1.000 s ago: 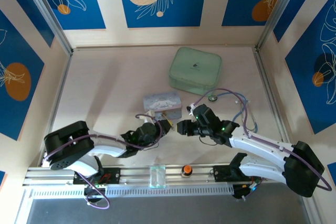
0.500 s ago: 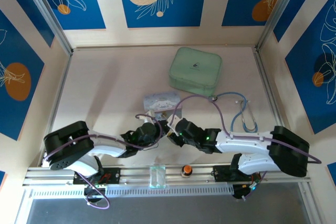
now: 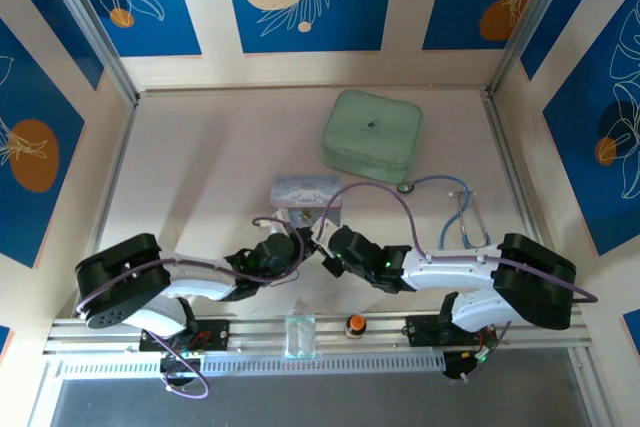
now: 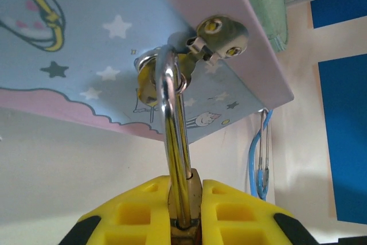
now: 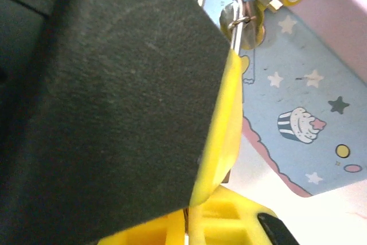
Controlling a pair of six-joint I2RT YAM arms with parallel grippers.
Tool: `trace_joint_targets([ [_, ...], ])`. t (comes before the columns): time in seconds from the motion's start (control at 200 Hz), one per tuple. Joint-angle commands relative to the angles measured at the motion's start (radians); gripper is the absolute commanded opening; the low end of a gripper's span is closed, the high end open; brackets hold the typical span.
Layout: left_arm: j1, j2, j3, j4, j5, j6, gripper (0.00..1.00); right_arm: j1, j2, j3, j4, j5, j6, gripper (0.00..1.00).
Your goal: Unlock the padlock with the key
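Left gripper [image 4: 183, 215] clamped on padlock [image 4: 174, 133], its shackle through the hasp [image 4: 222, 34] of pale-blue tin [image 4: 74, 55] near tabletop's middle; right gripper [image 3: 332, 253] just beside, jaws nearly shut.

The top view is bright and even, with light coming from above. Soft grey shadows lie on the worktop [image 3: 200, 147] at 8 o'clock. In the left wrist view the padlock [image 4: 172, 119] has white shine along its silver loop. The yellow left gripper [image 4: 183, 199] at 6 o'clock looks a bit soft. In the right wrist view a big dark shape [image 5: 97, 96] at 9 o'clock is blurry. The blue tin [image 5: 298, 101] at 3 o'clock is sharp.
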Motion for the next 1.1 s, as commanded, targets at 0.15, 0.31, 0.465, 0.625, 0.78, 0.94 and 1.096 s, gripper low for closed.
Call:
trace_joint_targets([
  [0.15,-0.008,-0.044,-0.007,0.008,0.054,0.005,0.00,-0.176,-0.126,-0.119,0.245,-0.488,0.171,0.00],
  [0.31,-0.006,-0.064,-0.014,-0.059,0.037,0.027,0.00,-0.271,-0.193,-0.186,0.280,-0.679,0.294,0.00],
  [0.465,-0.007,-0.080,-0.020,-0.110,0.027,0.050,0.00,-0.274,-0.232,-0.212,0.241,-0.683,0.317,0.00],
  [0.625,-0.006,-0.089,-0.027,-0.143,0.016,0.068,0.00,-0.264,-0.226,-0.184,0.145,-0.659,0.312,0.12],
  [0.78,-0.001,-0.105,-0.023,-0.238,0.006,0.094,0.00,-0.280,-0.283,-0.179,0.044,-0.585,0.359,0.29],
  [0.94,0.006,-0.121,-0.051,-0.283,0.002,0.099,0.00,-0.283,-0.343,-0.168,-0.034,-0.562,0.379,0.39],
  [1.096,0.037,-0.143,0.004,-0.495,0.041,0.201,0.00,-0.280,-0.370,-0.147,-0.098,-0.464,0.384,0.41],
])
